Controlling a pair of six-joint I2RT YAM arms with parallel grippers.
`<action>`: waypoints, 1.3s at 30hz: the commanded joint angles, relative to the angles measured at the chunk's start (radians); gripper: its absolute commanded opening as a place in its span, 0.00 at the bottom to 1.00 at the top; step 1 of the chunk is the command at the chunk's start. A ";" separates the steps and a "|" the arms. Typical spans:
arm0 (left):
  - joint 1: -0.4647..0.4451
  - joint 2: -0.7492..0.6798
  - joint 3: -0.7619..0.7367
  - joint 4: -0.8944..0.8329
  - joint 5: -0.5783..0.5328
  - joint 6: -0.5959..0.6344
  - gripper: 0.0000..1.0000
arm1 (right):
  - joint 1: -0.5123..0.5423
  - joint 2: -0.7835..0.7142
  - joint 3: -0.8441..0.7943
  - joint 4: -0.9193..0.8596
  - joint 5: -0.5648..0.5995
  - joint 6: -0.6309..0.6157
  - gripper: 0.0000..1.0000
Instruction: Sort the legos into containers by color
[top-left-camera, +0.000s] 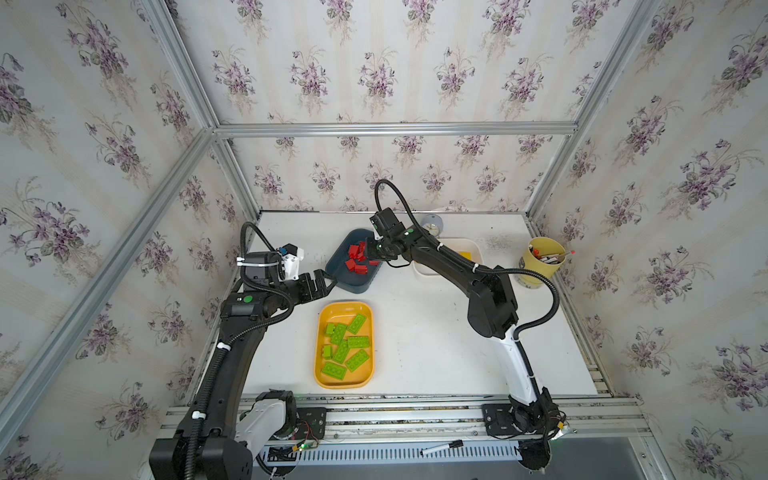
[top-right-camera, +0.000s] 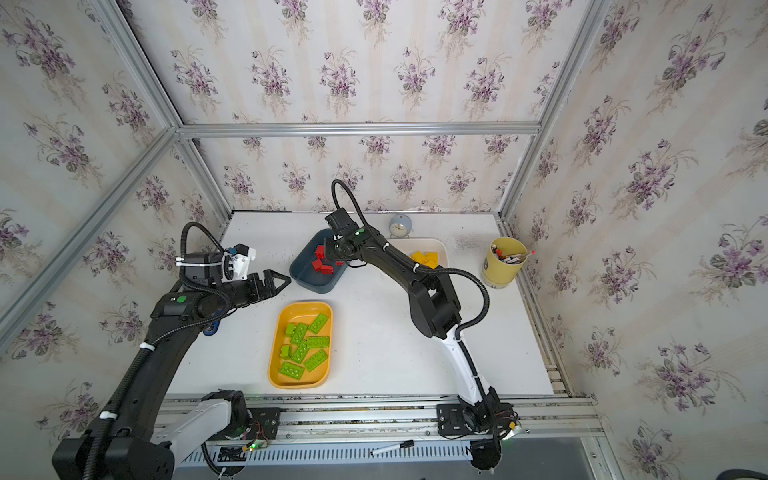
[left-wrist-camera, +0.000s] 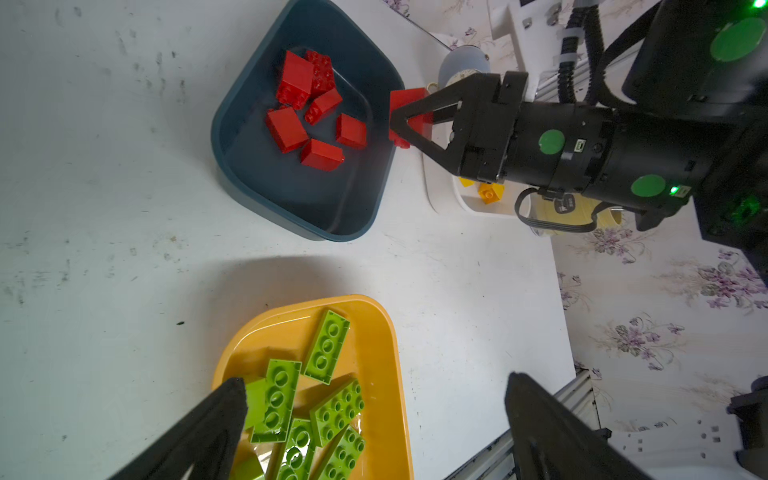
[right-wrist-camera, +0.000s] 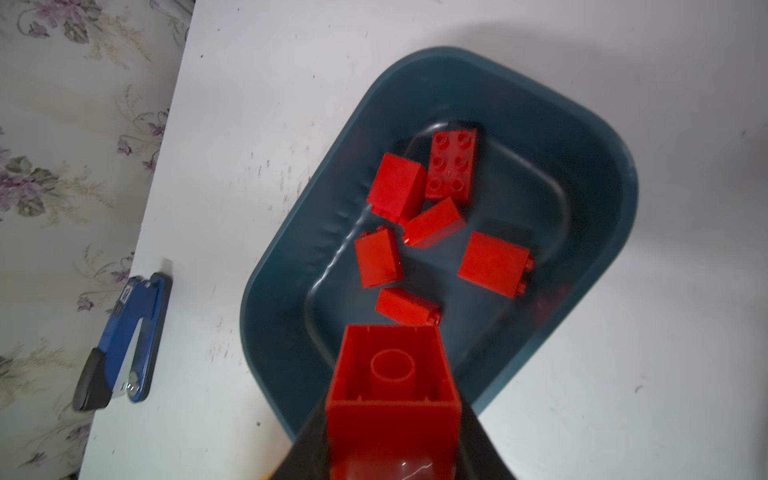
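Several red legos lie in the dark blue-grey container. My right gripper is shut on one more red lego, held over that container's rim with its hollow underside toward the wrist camera; the left wrist view shows the same held brick. Several lime green legos fill the yellow-orange container. Yellow legos sit in the white container, partly hidden by my right arm. My left gripper hangs open and empty just left of the dark container.
A yellow pen cup stands at the back right and a small clock at the back wall. A blue stapler lies at the table's left edge under my left arm. A marker rests on the front rail.
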 joint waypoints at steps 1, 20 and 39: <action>0.008 0.000 -0.001 0.050 -0.050 -0.014 0.99 | -0.001 0.062 0.096 -0.008 0.062 -0.040 0.28; 0.034 0.021 -0.005 0.069 -0.081 0.014 0.99 | -0.033 0.043 0.222 -0.196 0.042 -0.163 0.71; 0.053 0.014 -0.211 0.435 -0.527 0.091 0.99 | -0.371 -0.826 -1.000 0.267 -0.066 -0.283 0.99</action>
